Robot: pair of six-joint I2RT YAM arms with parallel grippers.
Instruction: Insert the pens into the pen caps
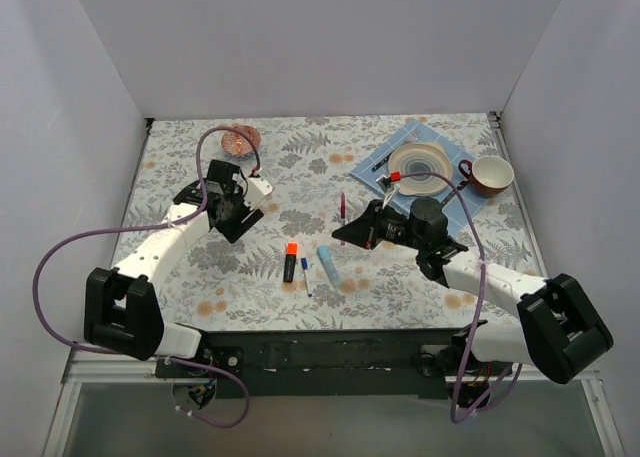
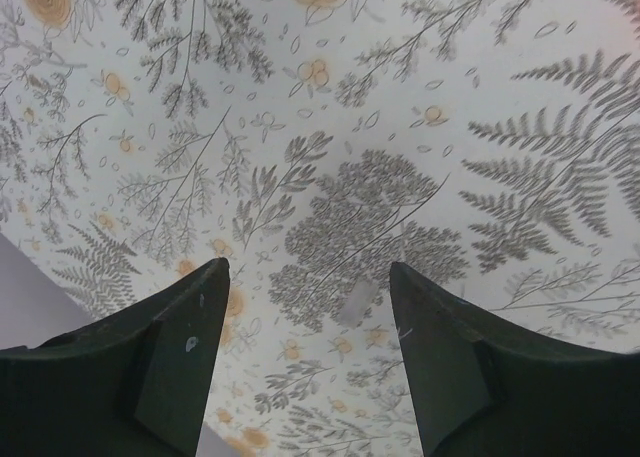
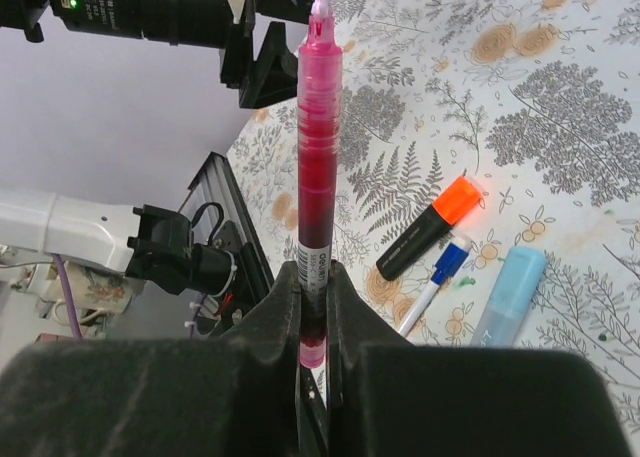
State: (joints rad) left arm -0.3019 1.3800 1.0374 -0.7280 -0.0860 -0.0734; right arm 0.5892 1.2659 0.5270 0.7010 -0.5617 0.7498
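My right gripper (image 3: 313, 272) is shut on the thin dark-red pen (image 3: 318, 127), which stands up out of the jaws; in the top view that gripper (image 1: 352, 232) holds the pen (image 1: 342, 209) above the table's middle. On the cloth lie the black marker with the orange end (image 1: 290, 260) (image 3: 430, 227), the thin white pen with the blue tip (image 1: 304, 274) (image 3: 435, 287) and the light-blue marker (image 1: 328, 262) (image 3: 508, 297). My left gripper (image 1: 240, 222) (image 2: 308, 267) is open and empty over the cloth. A small pale grey oblong (image 2: 355, 305) lies between its fingers. I see no loose caps.
A blue cloth at the back right bears a plate with a bowl (image 1: 420, 162) and dark cutlery (image 1: 385, 160). A red-brown mug (image 1: 492, 175) stands beside it. A small patterned bowl (image 1: 240, 137) sits at the back left. White walls close in three sides.
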